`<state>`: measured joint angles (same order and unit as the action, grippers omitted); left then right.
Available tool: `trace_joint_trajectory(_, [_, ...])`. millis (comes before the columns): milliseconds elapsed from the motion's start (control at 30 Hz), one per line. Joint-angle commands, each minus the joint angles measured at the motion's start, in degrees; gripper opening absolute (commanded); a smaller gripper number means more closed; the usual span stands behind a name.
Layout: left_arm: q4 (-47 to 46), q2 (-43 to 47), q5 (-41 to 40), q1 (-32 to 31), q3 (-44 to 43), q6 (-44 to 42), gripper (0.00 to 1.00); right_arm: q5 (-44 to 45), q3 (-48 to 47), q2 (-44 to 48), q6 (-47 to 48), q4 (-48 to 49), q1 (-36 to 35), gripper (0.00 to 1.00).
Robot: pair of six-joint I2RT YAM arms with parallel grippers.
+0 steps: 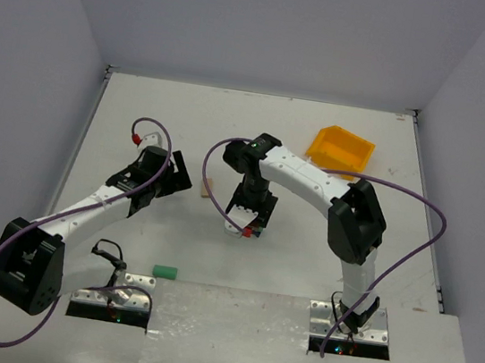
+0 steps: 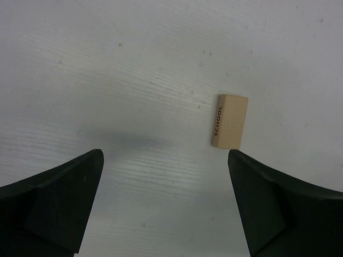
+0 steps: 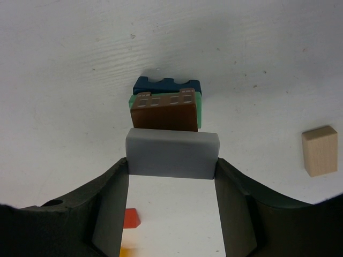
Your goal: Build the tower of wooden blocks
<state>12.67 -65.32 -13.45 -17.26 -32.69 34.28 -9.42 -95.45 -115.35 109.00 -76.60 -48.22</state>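
The wood block tower (image 3: 165, 110) is a short stack: a blue notched block (image 3: 166, 85) at the bottom, a green block (image 3: 199, 110) on it and a brown-red block (image 3: 163, 113) on top. My right gripper (image 3: 171, 167) is shut on a pale grey block (image 3: 172, 155) and holds it just over the stack; whether it touches the stack I cannot tell. In the top view the right gripper (image 1: 246, 221) hangs over the tower at the table's middle. My left gripper (image 2: 166, 160) is open over bare table, with a tan block marked SCHOOL (image 2: 230, 121) just beyond its right finger.
A yellow bin (image 1: 342, 150) stands at the back right. A green block (image 1: 164, 271) lies near the front edge by the left arm's base. A tan block (image 3: 320, 151) lies left of the tower, and a small red block (image 3: 131, 218) lies below the right gripper.
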Motion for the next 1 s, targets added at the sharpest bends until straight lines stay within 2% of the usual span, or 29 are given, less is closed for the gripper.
trace_joint_trajectory(0, [-2.1,-0.2,0.2,-0.1,-2.3,-0.7,1.0,-1.2,0.4,2.5,2.4,-9.8,-0.9,0.58])
trace_joint_trajectory(967, [-2.2,-0.8,0.1,-0.1,-2.6,-0.9,1.0,-0.9,1.4,2.1,2.8,-9.7,-1.4,0.64])
